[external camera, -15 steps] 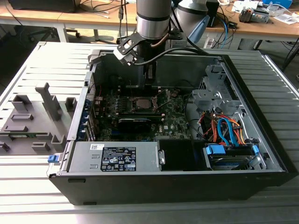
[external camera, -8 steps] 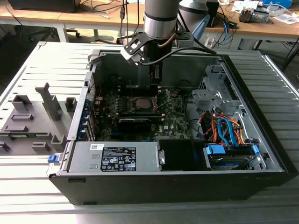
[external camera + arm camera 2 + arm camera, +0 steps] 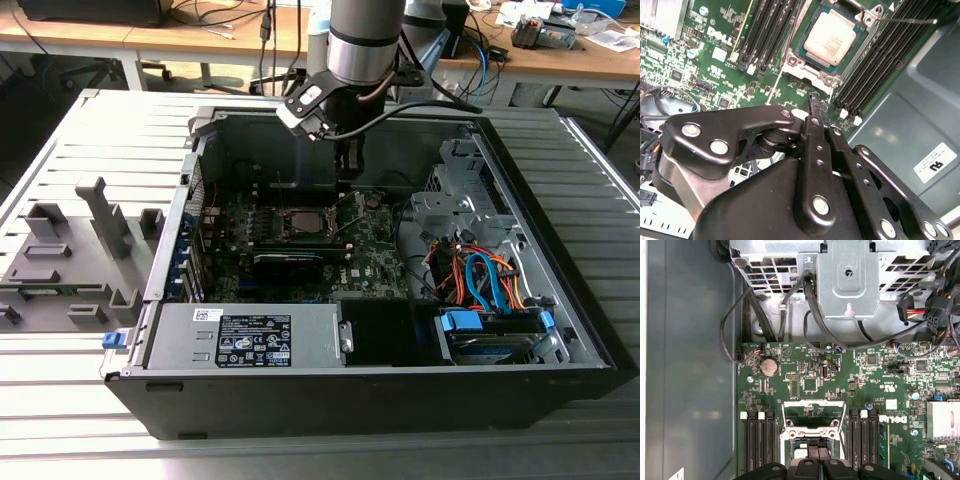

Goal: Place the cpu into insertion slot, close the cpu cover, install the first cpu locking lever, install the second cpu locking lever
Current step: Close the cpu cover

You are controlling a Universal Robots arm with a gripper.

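The cpu [image 3: 832, 37], a pale silver square, lies in the insertion slot [image 3: 805, 34] on the green motherboard [image 3: 715, 65]. In the exterior view the insertion slot [image 3: 300, 222] sits mid-board. The cpu cover [image 3: 812, 412], a silvery frame with a window, stands swung back from the slot. Its hinge side [image 3: 807, 70] is next to the chip. My gripper [image 3: 815, 102] is shut, its tips right at the cover's edge; they do not pinch it. In the exterior view the gripper [image 3: 347, 172] hangs just to the right of the slot. A thin locking lever [image 3: 905, 21] sticks up beside the slot.
Black memory slots [image 3: 880, 60] flank the socket on both sides. The case wall [image 3: 690, 365] and a metal drive cage [image 3: 847, 275] with cables border the board. A power supply [image 3: 250, 338] and blue-orange cables [image 3: 480, 280] fill the case's near side.
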